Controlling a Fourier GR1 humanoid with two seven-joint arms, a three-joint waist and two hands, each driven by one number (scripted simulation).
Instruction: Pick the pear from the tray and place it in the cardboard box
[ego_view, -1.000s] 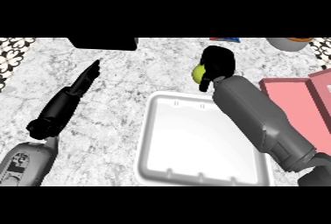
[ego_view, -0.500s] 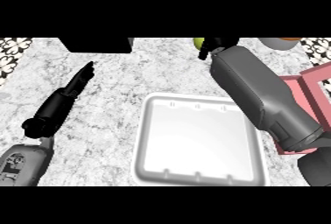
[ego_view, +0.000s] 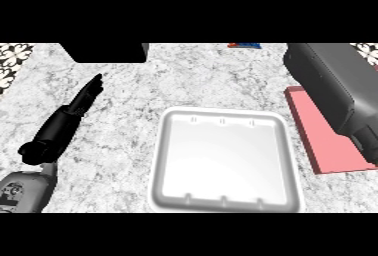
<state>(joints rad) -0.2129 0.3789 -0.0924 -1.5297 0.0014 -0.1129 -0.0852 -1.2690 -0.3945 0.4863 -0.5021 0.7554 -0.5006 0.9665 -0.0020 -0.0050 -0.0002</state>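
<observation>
The white tray (ego_view: 221, 160) lies at the counter's middle with nothing in it. No pear shows in the head view. My right forearm (ego_view: 332, 85) crosses the upper right corner, above the pink box (ego_view: 325, 145); the right hand itself lies beyond the picture's top edge. My left hand (ego_view: 65, 122) rests open at the left of the tray, fingers straight and pointing away, holding nothing.
A black block (ego_view: 103, 51) stands at the far edge, upper left. A small blue and red item (ego_view: 244, 45) peeks in at the top. Patterned tiles (ego_view: 11, 60) border the marble counter (ego_view: 184, 80) at the left.
My right arm has swung away and to the right, over the pink box. The right hand and the yellow-green pear it held have gone out of view at the top. The left hand stays put.
</observation>
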